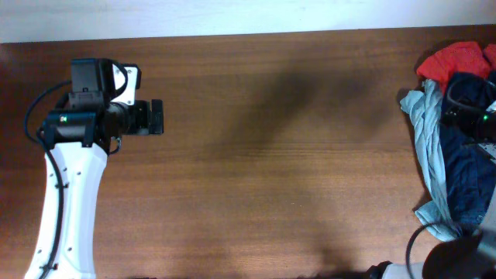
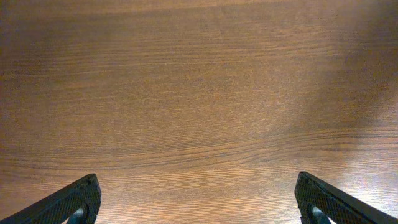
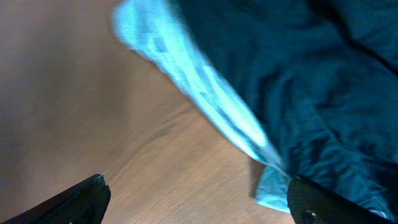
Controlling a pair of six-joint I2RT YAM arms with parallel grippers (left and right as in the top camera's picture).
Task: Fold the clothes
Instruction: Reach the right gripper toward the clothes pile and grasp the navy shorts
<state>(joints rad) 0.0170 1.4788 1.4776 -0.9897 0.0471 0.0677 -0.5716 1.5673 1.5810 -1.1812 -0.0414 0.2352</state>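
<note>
A heap of clothes lies at the table's right edge: a red garment (image 1: 457,60) at the back, a dark blue garment (image 1: 465,174) and a light blue garment (image 1: 426,143) along its left side. My right gripper (image 1: 465,108) hovers over the heap; in the right wrist view it (image 3: 196,199) is open and empty, with the light blue garment (image 3: 205,93) and the dark blue garment (image 3: 323,81) just ahead of its right finger. My left gripper (image 1: 157,117) is open and empty over bare wood at the far left, and its view (image 2: 198,199) shows only table.
The wooden table (image 1: 263,155) stretches between the two arms. The white left arm (image 1: 66,209) runs along the left edge. A dark cable (image 1: 422,236) loops at the bottom right by the right arm's base.
</note>
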